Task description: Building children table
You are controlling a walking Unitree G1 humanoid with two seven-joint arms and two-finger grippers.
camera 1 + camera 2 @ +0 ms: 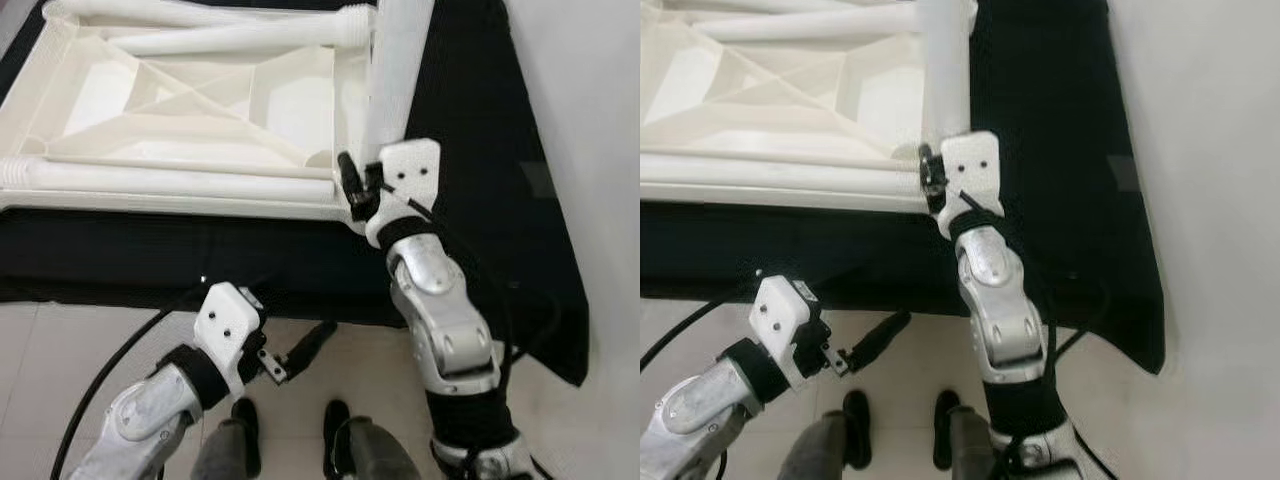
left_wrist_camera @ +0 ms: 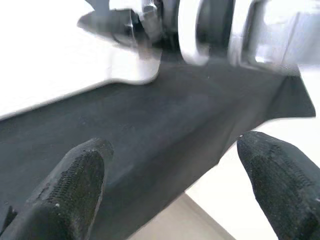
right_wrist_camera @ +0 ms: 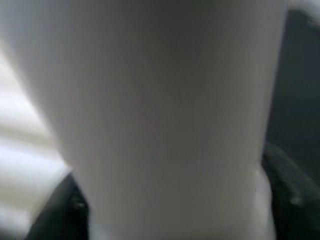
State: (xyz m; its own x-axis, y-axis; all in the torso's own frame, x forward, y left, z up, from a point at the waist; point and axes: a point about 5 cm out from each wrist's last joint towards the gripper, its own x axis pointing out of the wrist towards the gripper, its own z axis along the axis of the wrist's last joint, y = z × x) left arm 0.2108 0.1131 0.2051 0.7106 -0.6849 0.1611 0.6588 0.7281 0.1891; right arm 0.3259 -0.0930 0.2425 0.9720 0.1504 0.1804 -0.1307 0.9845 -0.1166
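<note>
A white plastic tabletop (image 1: 150, 205) lies upside down on a black cloth (image 1: 480, 200). Three loose white legs lie across it, one along the near rim (image 1: 170, 178) and two at the far side (image 1: 240, 38). A fourth white leg (image 1: 395, 70) stands upright at the tabletop's near right corner. My right gripper (image 1: 372, 165) is shut on its lower end; up close the leg (image 3: 165, 115) sits between the dark fingers (image 3: 290, 185). My left gripper (image 1: 310, 345) hangs low over the floor in front of the cloth, open, its fingertips (image 2: 70, 190) spread with nothing between them.
The black cloth's near edge (image 1: 300, 300) drops to a beige tiled floor (image 1: 60, 350). A white wall (image 1: 590, 120) runs close on the right. A black cable (image 1: 110, 370) loops beside my left arm. A person's feet (image 1: 245, 420) stand just below the cloth's edge.
</note>
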